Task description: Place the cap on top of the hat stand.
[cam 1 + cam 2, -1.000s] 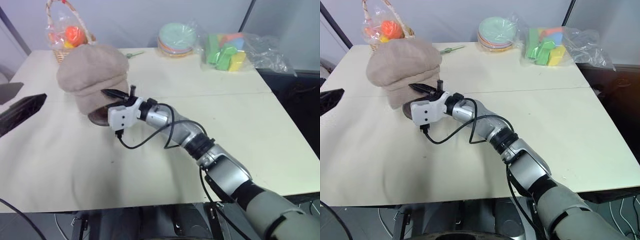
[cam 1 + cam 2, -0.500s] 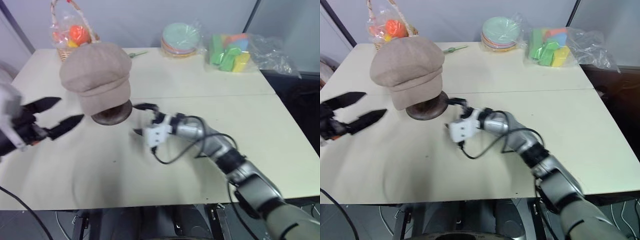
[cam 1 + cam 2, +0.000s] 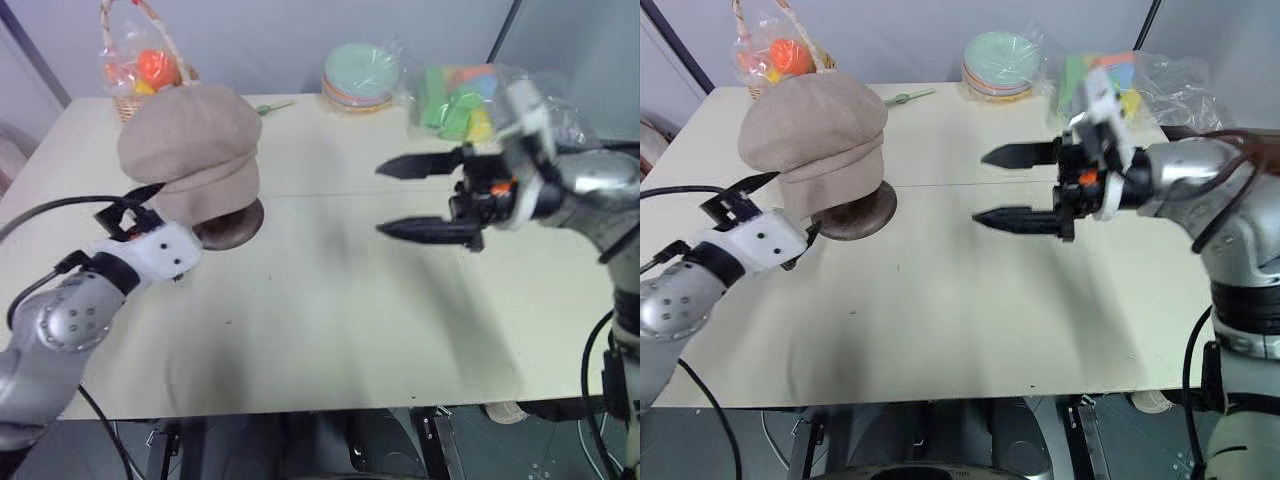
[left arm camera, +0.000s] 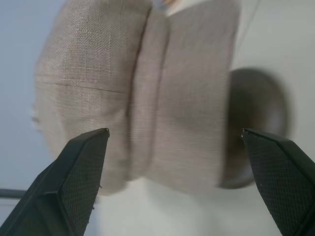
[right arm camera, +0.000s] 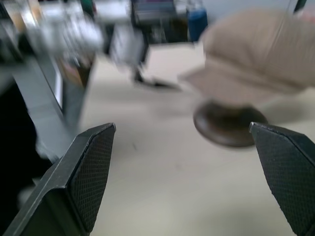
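The cap [image 3: 192, 148] sits on top of the hat stand [image 3: 232, 226], draped over its top so that only the dark round base shows beneath the fabric, toward the left side of the pale counter [image 3: 330, 310]. The left claw [image 3: 768, 212] is close beside the cap on its near-left side, its two black fingers spread wide and empty; in the left wrist view the cap [image 4: 142, 93] and the stand's base [image 4: 253, 132] lie between the parted fingertips without either fingertip touching them. The right claw [image 3: 408, 198] hangs above the middle of the counter, well apart from the cap, pointing toward it — its fingers stand fully apart and hold nothing. Along the far edge are a wicker basket [image 3: 135, 70], a stack of plates [image 3: 362, 78] and a bag of coloured blocks [image 3: 470, 105].
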Controlling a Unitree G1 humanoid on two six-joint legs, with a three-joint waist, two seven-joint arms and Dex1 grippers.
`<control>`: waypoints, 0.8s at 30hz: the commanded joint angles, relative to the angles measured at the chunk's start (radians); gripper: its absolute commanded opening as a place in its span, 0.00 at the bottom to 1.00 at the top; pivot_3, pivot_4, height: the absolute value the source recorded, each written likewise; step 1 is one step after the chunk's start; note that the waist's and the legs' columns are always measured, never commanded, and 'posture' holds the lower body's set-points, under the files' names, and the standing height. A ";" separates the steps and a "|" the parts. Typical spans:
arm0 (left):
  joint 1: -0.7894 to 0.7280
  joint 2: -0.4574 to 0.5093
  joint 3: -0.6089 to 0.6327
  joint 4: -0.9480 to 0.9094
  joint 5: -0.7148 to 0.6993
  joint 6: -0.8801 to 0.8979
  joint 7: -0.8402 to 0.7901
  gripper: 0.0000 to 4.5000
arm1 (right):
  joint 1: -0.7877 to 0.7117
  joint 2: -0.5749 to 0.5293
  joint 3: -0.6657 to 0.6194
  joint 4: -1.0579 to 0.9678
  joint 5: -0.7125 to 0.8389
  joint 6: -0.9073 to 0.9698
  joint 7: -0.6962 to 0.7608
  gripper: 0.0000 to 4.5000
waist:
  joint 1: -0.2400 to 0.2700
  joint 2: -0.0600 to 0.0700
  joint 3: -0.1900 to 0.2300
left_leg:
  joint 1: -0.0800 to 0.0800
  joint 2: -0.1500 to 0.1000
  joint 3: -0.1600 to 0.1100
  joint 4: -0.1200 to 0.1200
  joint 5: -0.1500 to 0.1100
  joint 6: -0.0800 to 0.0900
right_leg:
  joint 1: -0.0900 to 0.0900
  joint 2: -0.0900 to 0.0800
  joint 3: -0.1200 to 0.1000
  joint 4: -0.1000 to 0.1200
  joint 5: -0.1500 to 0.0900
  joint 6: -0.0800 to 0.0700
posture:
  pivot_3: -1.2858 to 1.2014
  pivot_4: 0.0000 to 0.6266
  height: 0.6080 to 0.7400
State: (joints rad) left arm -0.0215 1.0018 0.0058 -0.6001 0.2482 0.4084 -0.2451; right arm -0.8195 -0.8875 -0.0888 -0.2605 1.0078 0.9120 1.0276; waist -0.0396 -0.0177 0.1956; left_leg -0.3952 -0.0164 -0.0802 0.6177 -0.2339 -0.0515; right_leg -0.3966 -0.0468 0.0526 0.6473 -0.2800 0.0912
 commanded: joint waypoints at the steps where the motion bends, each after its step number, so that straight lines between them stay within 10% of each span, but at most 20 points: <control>1: -0.067 -0.062 -0.082 0.045 0.127 -0.007 0.025 1.00 | -0.043 -0.012 -0.050 0.000 0.035 0.038 -0.020 0.99 | 0.001 0.000 0.000 | -0.001 -0.001 0.000 0.000 0.000 0.001 | -0.001 0.000 0.000 0.000 0.001 0.001 | 0.52 0.24 1.00; 8: -0.157 -0.184 -0.187 0.121 0.283 -0.042 0.017 1.00 | -0.081 -0.021 -0.061 0.009 0.007 0.038 -0.031 0.99 | 0.010 0.000 0.000 | -0.016 -0.002 -0.001 0.007 -0.001 0.002 | -0.014 -0.001 -0.001 0.003 0.002 0.004 | 0.52 0.24 1.00; 18: -0.106 -0.168 -0.068 0.180 0.297 -0.233 0.022 0.06 | -0.065 -0.028 -0.073 -0.013 -0.031 0.018 -0.035 1.00 | 0.030 0.000 0.000 | -0.015 -0.002 -0.001 0.009 -0.001 0.003 | -0.012 -0.002 -0.001 0.003 0.002 0.004 | 0.52 0.24 1.00; 24: -0.072 -0.032 0.112 0.391 0.156 -0.665 0.049 0.03 | -0.053 -0.022 -0.068 -0.018 -0.060 -0.004 -0.026 1.00 | 0.029 0.001 -0.001 | -0.015 -0.002 -0.002 0.010 -0.002 0.003 | -0.012 -0.004 -0.001 0.003 0.002 0.004 | 0.52 0.24 1.00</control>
State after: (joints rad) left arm -0.0900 0.9336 0.0444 -0.2755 0.4643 -0.1077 -0.2028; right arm -0.8629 -0.9015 -0.1278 -0.2562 0.9546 0.9352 0.9958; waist -0.0109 -0.0172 0.1949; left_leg -0.4102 -0.0184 -0.0818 0.6272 -0.2354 -0.0486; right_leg -0.4083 -0.0510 0.0510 0.6505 -0.2778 0.0949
